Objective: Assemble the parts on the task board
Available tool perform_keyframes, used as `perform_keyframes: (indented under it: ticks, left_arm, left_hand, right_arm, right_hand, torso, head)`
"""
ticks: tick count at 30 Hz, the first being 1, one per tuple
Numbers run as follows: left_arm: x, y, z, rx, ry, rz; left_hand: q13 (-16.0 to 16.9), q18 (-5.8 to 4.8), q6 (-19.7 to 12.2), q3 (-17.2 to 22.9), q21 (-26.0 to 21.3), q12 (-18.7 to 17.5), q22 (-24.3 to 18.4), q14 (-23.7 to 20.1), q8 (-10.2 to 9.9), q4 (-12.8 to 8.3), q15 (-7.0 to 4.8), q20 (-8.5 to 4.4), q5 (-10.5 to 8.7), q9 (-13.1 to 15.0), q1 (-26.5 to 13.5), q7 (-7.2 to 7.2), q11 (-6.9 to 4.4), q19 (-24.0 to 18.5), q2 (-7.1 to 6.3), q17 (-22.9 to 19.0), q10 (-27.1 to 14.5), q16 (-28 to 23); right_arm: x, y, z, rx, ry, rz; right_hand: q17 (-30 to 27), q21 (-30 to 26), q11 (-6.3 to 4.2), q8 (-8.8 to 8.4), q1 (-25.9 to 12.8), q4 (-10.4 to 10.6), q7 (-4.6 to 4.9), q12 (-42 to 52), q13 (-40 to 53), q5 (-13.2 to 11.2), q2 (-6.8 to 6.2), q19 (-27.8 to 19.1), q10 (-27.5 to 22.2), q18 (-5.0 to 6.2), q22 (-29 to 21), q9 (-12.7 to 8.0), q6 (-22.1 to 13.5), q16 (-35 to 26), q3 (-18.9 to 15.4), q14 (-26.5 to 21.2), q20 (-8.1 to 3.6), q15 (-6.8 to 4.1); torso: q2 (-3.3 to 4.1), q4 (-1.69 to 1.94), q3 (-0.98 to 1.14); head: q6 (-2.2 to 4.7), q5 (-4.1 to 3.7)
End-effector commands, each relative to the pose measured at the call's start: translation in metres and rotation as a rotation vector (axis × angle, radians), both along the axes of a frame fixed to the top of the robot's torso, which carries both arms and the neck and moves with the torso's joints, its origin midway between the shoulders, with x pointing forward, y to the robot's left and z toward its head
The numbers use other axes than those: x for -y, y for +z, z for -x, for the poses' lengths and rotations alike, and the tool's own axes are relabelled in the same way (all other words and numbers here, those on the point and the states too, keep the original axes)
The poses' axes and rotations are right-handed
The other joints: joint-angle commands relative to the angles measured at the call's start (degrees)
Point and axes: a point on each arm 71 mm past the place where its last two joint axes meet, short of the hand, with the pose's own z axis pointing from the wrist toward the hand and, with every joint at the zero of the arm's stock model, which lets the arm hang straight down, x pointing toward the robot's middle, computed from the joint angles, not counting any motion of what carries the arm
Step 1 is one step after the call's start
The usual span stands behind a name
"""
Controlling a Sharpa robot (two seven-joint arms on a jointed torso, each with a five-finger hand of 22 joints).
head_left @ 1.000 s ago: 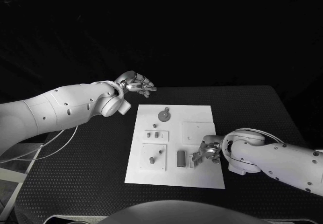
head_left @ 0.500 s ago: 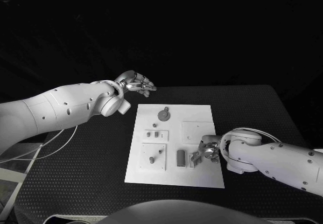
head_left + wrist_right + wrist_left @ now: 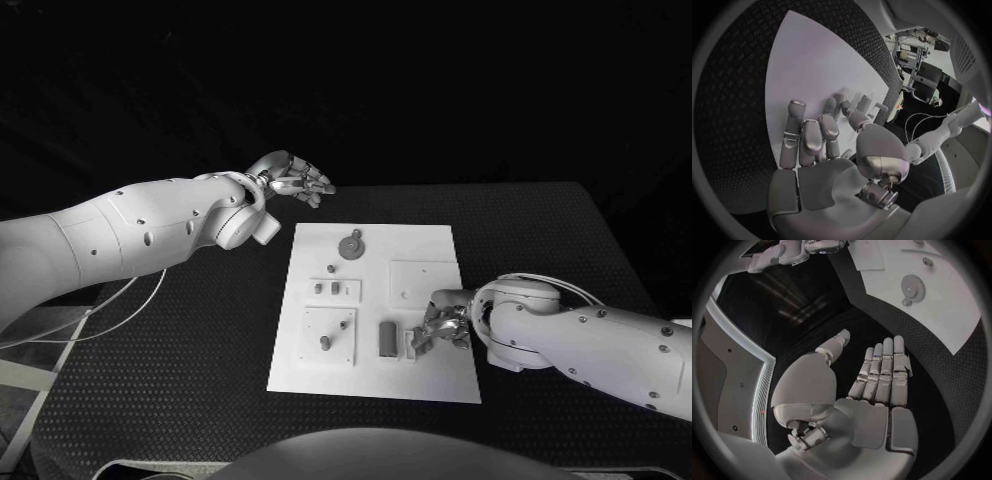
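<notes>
Hovering above the far left corner of the table point(image 3: 173, 340), at about ten o'clock from the task board point(image 3: 378, 370), the left hand point(image 3: 293, 178) is holding nothing; the left wrist view shows its palm flat and its fingers point(image 3: 882, 370) stretched out straight, lying side by side, with the thumb standing apart from them. The board itself is lying in the middle of the black table, a white plate with its long side running away from the robot. Near its far end a round gear-like part point(image 3: 352, 245) is sitting, and the left wrist view catches that same disc point(image 3: 912, 286). Closer in, a dark upright block point(image 3: 387, 338) is standing on the board's near half. The right hand point(image 3: 444, 328) is reaching down at the board's right edge, around four o'clock from its centre, just beside that block. Its fingers point(image 3: 801, 135) are bending down toward the white surface, and small parts point(image 3: 862, 106) are showing just past the fingertips, but I cannot tell whether the hand is gripping any of them.
</notes>
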Motion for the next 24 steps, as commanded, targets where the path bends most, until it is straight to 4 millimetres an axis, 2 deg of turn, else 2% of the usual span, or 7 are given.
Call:
perform_keyframes:
  ticks: [1, 5, 21, 24]
  left_arm:
    - [0.002, 0.001, 0.0, 0.0, -0.014, 0.006]
    - [0.002, 0.001, 0.0, -0.001, -0.017, 0.007]
    - [0.001, 0.001, 0.0, 0.0, -0.013, 0.006]
    - [0.0, 0.001, 0.0, 0.0, -0.012, 0.005]
  left_hand:
    - [-0.08, 0.76, -0.24, -0.02, 0.14, 0.18, -0.07, 0.35, 0.18, 0.37, 0.18, 0.08, -0.19, -0.08, -0.04, 0.76, -0.06, -0.17, -0.21, 0.1, -0.27, -0.19]
    - [-0.09, 0.77, -0.24, -0.01, 0.15, 0.18, -0.07, 0.35, 0.19, 0.36, 0.18, 0.08, -0.19, -0.09, -0.02, 0.76, -0.06, -0.18, -0.21, 0.12, -0.27, -0.2]
    - [-0.11, 0.77, -0.24, -0.02, 0.15, 0.21, -0.07, 0.36, 0.2, 0.36, 0.18, 0.08, -0.19, -0.1, 0.02, 0.76, -0.06, -0.18, -0.22, 0.17, -0.27, -0.24]
    - [-0.12, 0.77, -0.24, -0.03, 0.15, 0.21, -0.07, 0.36, 0.21, 0.36, 0.18, 0.08, -0.19, -0.1, 0.02, 0.76, -0.06, -0.18, -0.22, 0.18, -0.27, -0.25]
  right_arm:
    - [0.007, -0.008, 0.004, -0.017, 0.023, 0.062]
    - [0.011, -0.008, 0.001, -0.013, 0.005, 0.057]
    - [0.029, -0.01, -0.005, 0.0, -0.036, 0.09]
    - [0.032, -0.01, -0.007, 0.027, -0.017, 0.123]
  right_hand:
    - [-0.16, 0.31, 0.1, 0.26, 0.86, -0.32, 0.13, -0.32, -0.05, 0.1, -0.13, -0.4, -0.4, 0.86, 1.11, 0.09, -0.26, -0.13, -0.23, -0.23, 0.17, 0.03]
    - [-0.53, 0.29, 0.14, 0.2, 0.99, -0.26, 0.17, -0.58, -0.26, 0.1, -0.29, -0.48, -0.6, 0.86, 1.1, 0.11, -0.31, -0.22, -0.4, -0.4, 0.23, 0.06]
    - [-0.7, 0.23, 0.19, 0.11, 0.74, -0.11, 0.22, -0.91, -0.53, 0.1, -0.04, -0.54, -0.83, 0.86, 1.04, 0.17, -0.34, -0.32, -0.71, -0.47, 0.36, 0.12]
    - [-1.31, 0.06, 0.31, -0.09, -1.63, 0.89, 0.33, -1.54, -1.03, 0.09, -0.54, -0.67, -1.29, 0.86, 0.93, 0.14, -0.48, -0.54, -1.67, -0.74, 0.63, 0.23]
  torso:
    - [0.01, -0.01, 0.01]
    - [0.02, -0.01, 0.0]
    - [-0.01, -0.04, 0.03]
    - [0.0, -0.02, -0.01]
  head:
    - [-0.07, 0.04]
    - [-0.08, 0.33]
    - [-0.3, 0.13]
    - [-0.29, 0.07]
